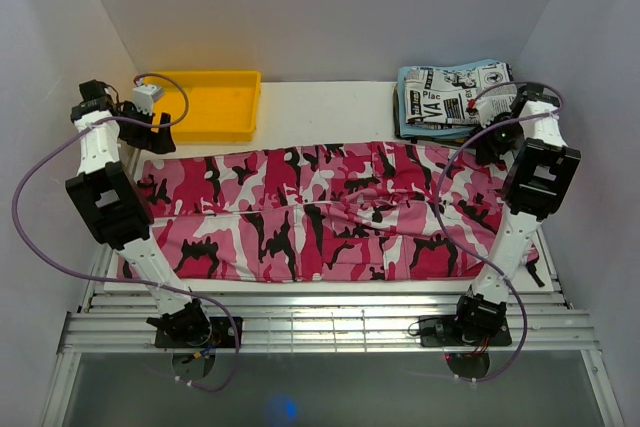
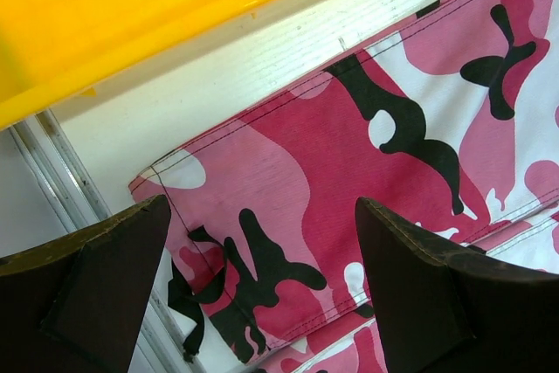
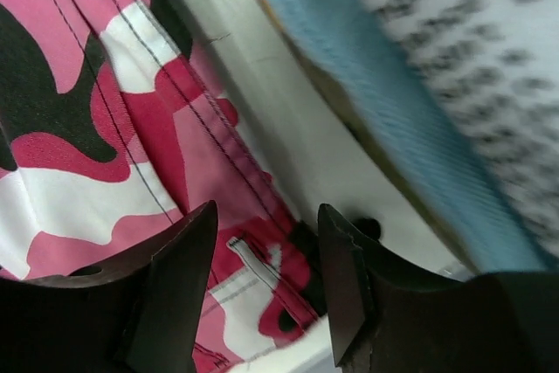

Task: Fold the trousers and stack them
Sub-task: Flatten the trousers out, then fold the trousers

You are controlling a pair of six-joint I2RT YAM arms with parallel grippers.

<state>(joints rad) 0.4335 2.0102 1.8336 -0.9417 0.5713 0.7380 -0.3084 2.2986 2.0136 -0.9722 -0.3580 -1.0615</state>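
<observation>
The task looks barely begun. The trousers (image 1: 320, 212) lie spread flat along the desk (image 1: 330, 102), running from 9 o'clock to 3 o'clock in the top view. The waist is at the 3 o'clock end, and the two legs lie side by side out to 9 o'clock. I see no cross fold yet, and nothing of the pink camouflage cloth is stacked anywhere.

The left claw (image 1: 150, 132) is at the far hem corner of the far leg, about 10 o'clock, just beside the yellow tray (image 1: 215, 107). In its wrist view its jaws stand wide apart with the hem below and between them, and they clamp nothing.

The right claw (image 1: 495, 137) is at the far waist corner, about 2 o'clock. It is close to the newspaper-print garment (image 1: 455, 92), which lies on a light blue cloth (image 1: 402, 97). Its jaws are also apart, less widely, above the stitched edge of the waist, and they hold nothing.

Judging by this, both arms are placed to take the far long edge. Every fold is left to do, and so is the stacking, probably on the pile at 1 o'clock.
</observation>
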